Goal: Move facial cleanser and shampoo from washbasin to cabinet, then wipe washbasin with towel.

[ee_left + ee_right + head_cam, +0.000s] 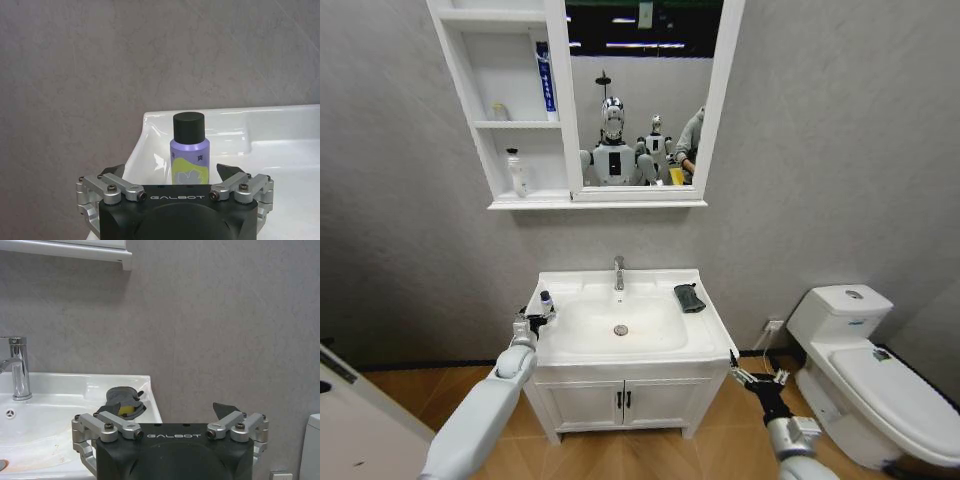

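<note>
bottle (189, 150) base behind end effector (170, 175)

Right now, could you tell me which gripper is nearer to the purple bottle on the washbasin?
The left. The left gripper sits open right at the purple bottle on the washbasin corner's left edge; the right gripper hangs open below the basin's right front corner, far across.

a small lilac bottle (546, 300) with a black cap stands upright on the washbasin's (620, 345) left rim. the dark towel (689, 297) lies crumpled at its far right corner; the wall cabinet (510, 110) holds three items.
</note>
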You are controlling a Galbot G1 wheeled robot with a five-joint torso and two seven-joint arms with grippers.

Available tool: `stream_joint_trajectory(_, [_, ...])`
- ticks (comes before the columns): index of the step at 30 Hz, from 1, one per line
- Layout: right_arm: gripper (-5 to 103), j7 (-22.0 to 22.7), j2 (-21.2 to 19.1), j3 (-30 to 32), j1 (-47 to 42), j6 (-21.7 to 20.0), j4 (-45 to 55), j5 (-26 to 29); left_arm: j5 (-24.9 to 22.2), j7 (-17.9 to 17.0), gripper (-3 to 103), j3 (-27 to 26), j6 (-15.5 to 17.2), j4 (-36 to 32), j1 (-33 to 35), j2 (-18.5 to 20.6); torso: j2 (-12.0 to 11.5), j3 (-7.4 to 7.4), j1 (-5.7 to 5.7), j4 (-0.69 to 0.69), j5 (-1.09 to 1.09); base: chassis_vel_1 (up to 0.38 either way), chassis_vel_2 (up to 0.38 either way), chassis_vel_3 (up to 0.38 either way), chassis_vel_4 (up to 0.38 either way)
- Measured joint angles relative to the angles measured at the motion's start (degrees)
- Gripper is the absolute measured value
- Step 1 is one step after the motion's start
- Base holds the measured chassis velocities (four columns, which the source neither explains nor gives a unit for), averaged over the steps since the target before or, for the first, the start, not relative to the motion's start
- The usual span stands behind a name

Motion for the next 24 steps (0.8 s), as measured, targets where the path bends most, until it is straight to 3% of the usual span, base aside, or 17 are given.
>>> stream_joint_trajectory(7, [100,0.1,-0.8,-0.1,0.4,-0.2,-0.5,0.5,0.4,0.6,102,0.0,0.0,1.0,-0.3,-0.7,0.0,0.0,0.0,0.01,0.0,0.0,0.0,0.0,0.0])
stream_joint_trajectory(9, [100,0.2,-0.8,-0.1,0.4,-0.3,-0.7,0.4,0.4,1.0,98,0.0,-0.2,1.1,-0.4,-0.7,0.0,0.0,0.0,0.0,0.0,0.0,0.0,0.0,0.0])
stream_joint_trajectory(12, [100,0.3,-0.9,-0.2,0.5,-0.4,-1.0,0.4,0.5,1.7,82,0.0,-0.4,1.3,-0.6,-0.8,0.0,0.0,0.0,0.01,0.0,0.0,0.0,0.0,0.0])
stream_joint_trajectory(14, [100,0.3,-0.9,-0.2,0.6,-0.4,-1.0,0.4,0.5,1.9,82,0.0,-0.4,1.3,-0.7,-0.8,0.0,0.0,0.0,0.01,0.0,0.0,0.0,0.0,0.0])
stream_joint_trajectory(15, [100,0.3,-1.0,-0.3,0.6,-0.4,-1.1,0.4,0.5,2.0,72,0.1,-0.4,1.4,-0.8,-0.8,0.0,0.0,0.0,0.0,0.0,0.0,0.0,0.0,0.0])
stream_joint_trajectory(19, [100,0.3,-1.0,-0.4,0.7,-0.5,-1.1,0.4,0.5,2.4,61,0.2,-0.4,1.7,-1.0,-0.9,0.0,0.0,0.0,0.0,0.0,0.0,0.0,0.0,0.0])
stream_joint_trajectory(22, [100,0.4,-1.2,-0.4,0.7,-0.5,-1.3,0.4,0.6,3.3,44,0.7,-0.5,1.6,-1.1,-0.9,0.0,0.0,0.0,0.01,0.0,0.0,0.0,0.0,0.0])
stream_joint_trajectory(24, [100,0.4,-1.2,-0.4,0.7,-0.5,-1.3,0.4,0.6,3.4,44,0.8,-0.5,1.5,-1.1,-0.9,0.0,0.0,0.0,0.0,0.0,0.0,0.0,0.0,0.0])
